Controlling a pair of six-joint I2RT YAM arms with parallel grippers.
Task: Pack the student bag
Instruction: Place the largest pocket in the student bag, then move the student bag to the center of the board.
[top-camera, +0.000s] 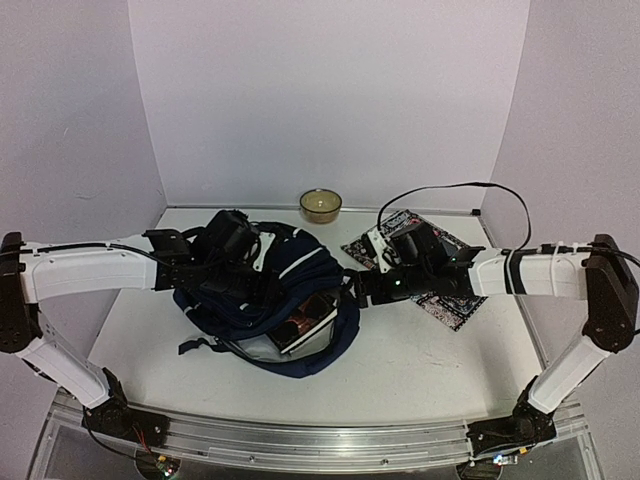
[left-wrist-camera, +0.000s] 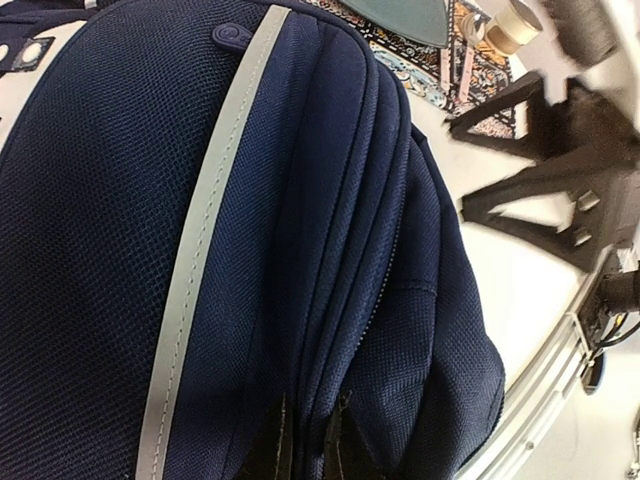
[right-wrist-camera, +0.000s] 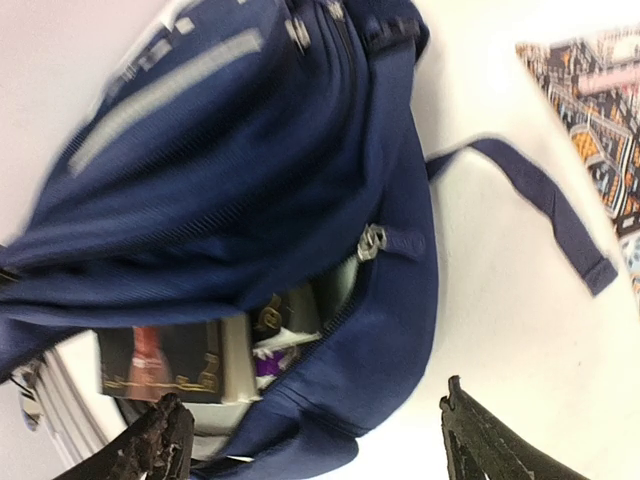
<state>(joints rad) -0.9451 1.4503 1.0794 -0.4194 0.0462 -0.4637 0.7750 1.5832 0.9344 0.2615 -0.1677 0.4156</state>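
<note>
The student bag (right-wrist-camera: 250, 200) looks blurred from the right wrist, its fabric half hiding a book (right-wrist-camera: 165, 365).

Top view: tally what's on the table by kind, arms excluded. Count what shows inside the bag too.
student bag: 1
book showing in the bag's opening: 1 (more inside cannot be told)
bowl: 1
patterned mat: 1
Total: 4

The top camera looked down on the student bag (top-camera: 305, 262) from high above. The left wrist camera sat close against its striped side; the right wrist camera faced its open mouth from nearby. All three shared the bag.
</note>
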